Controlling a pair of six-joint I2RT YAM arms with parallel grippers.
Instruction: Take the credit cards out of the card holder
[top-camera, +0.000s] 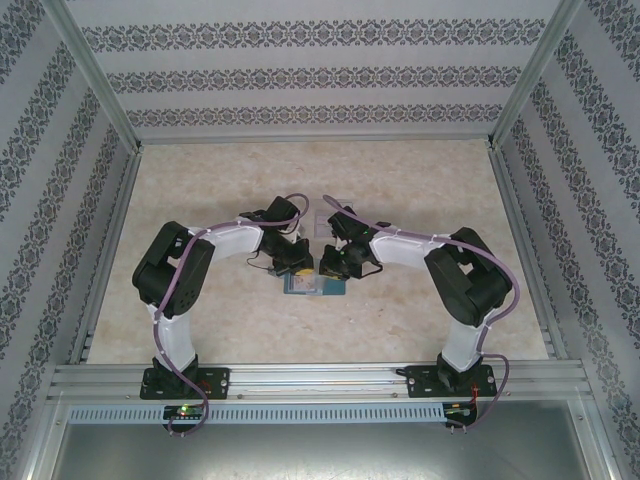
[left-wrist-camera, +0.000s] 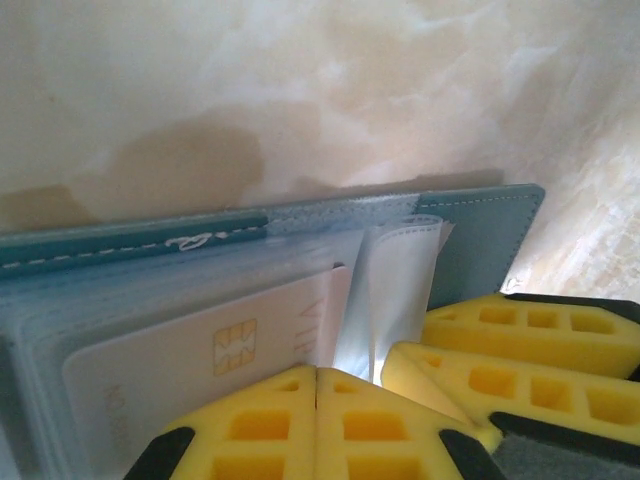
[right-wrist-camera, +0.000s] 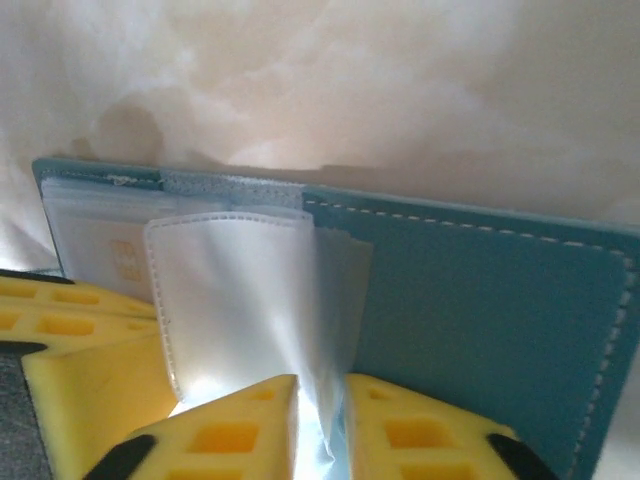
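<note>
the teal card holder (top-camera: 312, 287) lies open on the table (top-camera: 420, 200), in the middle between the two arms. the left gripper (left-wrist-camera: 316, 388) is closed, its yellow fingers pressed together at the near edge of the clear pockets, just in front of the pale card (left-wrist-camera: 200, 365). this card sits inside a pocket, its chip visible. the right gripper (right-wrist-camera: 320, 398) stands only a little apart, and a clear sleeve (right-wrist-camera: 240, 290) passes up through the narrow gap.
</note>
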